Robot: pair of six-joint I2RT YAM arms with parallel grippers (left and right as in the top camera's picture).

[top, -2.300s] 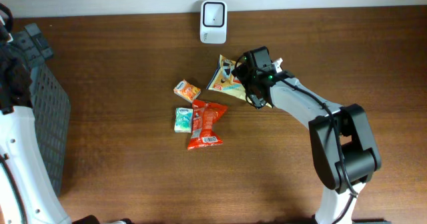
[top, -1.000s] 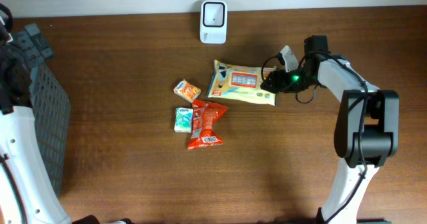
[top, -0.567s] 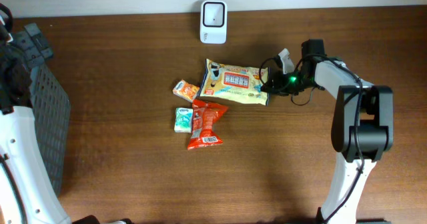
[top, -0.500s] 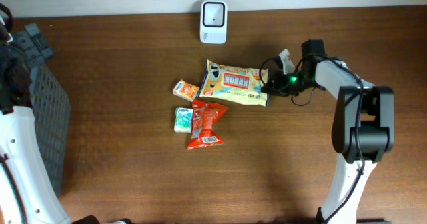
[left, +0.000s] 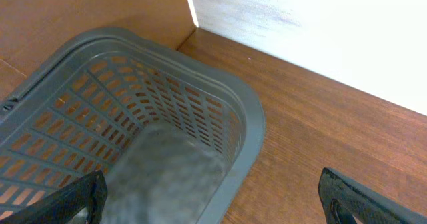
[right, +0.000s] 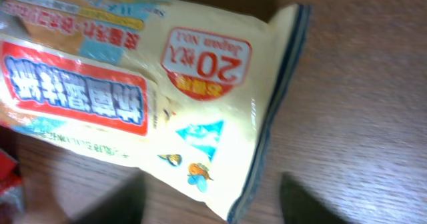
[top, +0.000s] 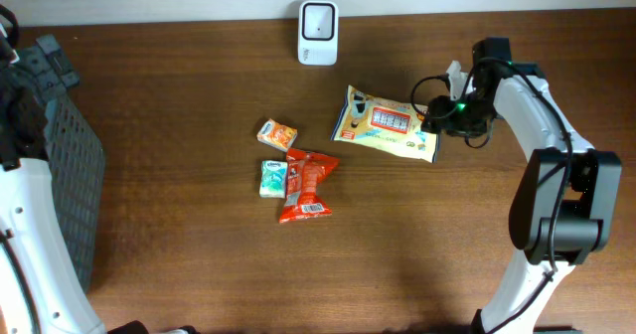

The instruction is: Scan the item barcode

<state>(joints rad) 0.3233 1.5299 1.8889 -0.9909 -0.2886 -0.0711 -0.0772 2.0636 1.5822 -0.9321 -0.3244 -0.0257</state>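
— Right gripper (top: 444, 115), seen from overhead, sits at the near end of the yellow wipes pack (top: 388, 132). Is it holding the pack?
— From above, nobody can say. The pack shows its printed face up over the table (top: 199, 264). The barcode scanner (top: 318, 19) stands well apart from the gripper, past the pack's far end and toward the wall. An orange box (top: 278, 134), a teal packet (top: 272, 178) and a red snack bag (top: 306, 185) lie farther off on that same side.
— And the left wrist view?
— Left gripper (left: 213, 201) is spread wide and empty above a grey basket (left: 247, 117).
— Right wrist view?
— Blurred fingers (right: 313, 201) stand apart with the pack's sealed end between them. Whether they pinch it is unclear.
— Progress?
— Early, by the look of it. Nothing faces the scanner yet, so the pack has to be carried over and its barcode presented.
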